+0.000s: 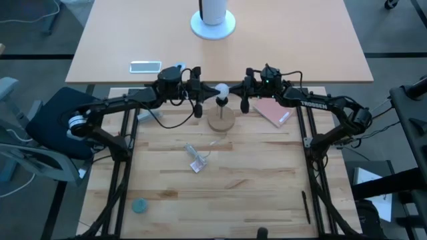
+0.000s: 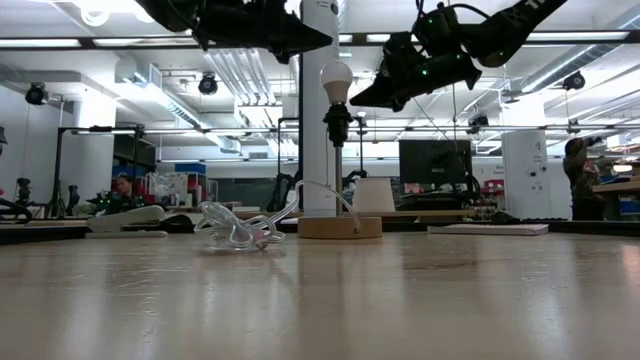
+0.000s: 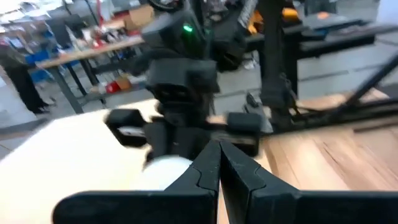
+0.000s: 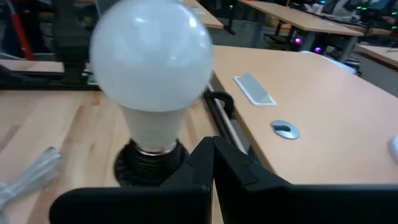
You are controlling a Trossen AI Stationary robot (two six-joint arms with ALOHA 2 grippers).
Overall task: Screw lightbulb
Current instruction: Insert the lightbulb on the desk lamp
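Cord: a coiled pale lamp cord (image 1: 195,159) lies on the wooden surface (image 1: 253,180), running to the stand.
Stand: the round wooden base (image 1: 221,121) sits mid-surface with a black socket (image 2: 337,122) raised on its stem.
Lightbulb: the lightbulb (image 4: 151,68) stands upright in the socket, its pale base just above the black collar with a little metal showing between; nothing is holding it.
Left gripper: the left gripper (image 1: 199,90) hangs just beside the bulb on its left, jaws pressed together and empty.
Right gripper: the right gripper (image 1: 245,90) hangs near the bulb on the other side, jaws likewise pressed together, gripping nothing.
Progress: the bulb looks seated, so the screwing seems done or nearly so; how tight it is cannot be told.
Left to do: judged from this, only backing the arms away.
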